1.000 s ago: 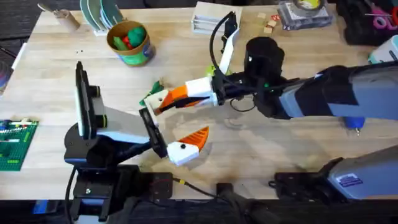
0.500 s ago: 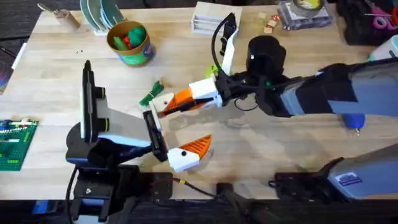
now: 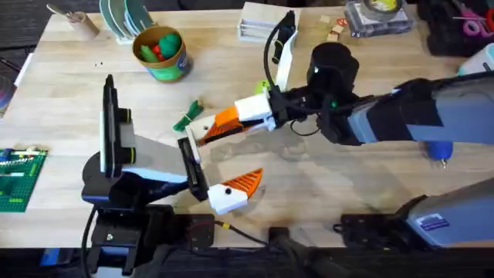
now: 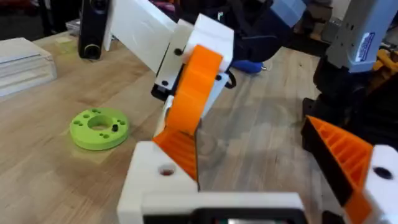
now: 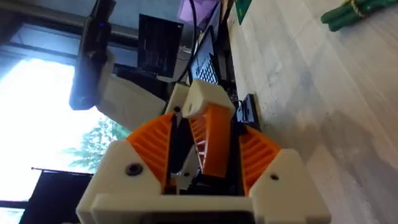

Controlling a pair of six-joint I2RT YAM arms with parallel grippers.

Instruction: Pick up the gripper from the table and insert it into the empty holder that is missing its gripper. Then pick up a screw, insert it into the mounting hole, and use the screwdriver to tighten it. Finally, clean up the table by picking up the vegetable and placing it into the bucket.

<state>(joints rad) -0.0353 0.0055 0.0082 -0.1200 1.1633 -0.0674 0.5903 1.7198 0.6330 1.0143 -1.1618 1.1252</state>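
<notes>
My right gripper reaches in from the right and is open around the small orange ribbed gripper piece, which shows between its two orange pads. The piece's lower end meets the bare white holder on my left gripper, which stands open. The left gripper's other mount carries its own orange ribbed finger. The slim green vegetable lies on the table just beyond the holder. The bucket, with a yellow rim, stands at the back left with toy food inside.
A bright-green disc with holes lies on the wood beyond the grippers. A green baseplate sits at the left edge. Plates, a white box and a clear case line the back. A blue object peeks from under the right arm.
The left arm shifted slightly right early on. The right gripper, now open around the orange piece, edged a little right and stays against the holder.
</notes>
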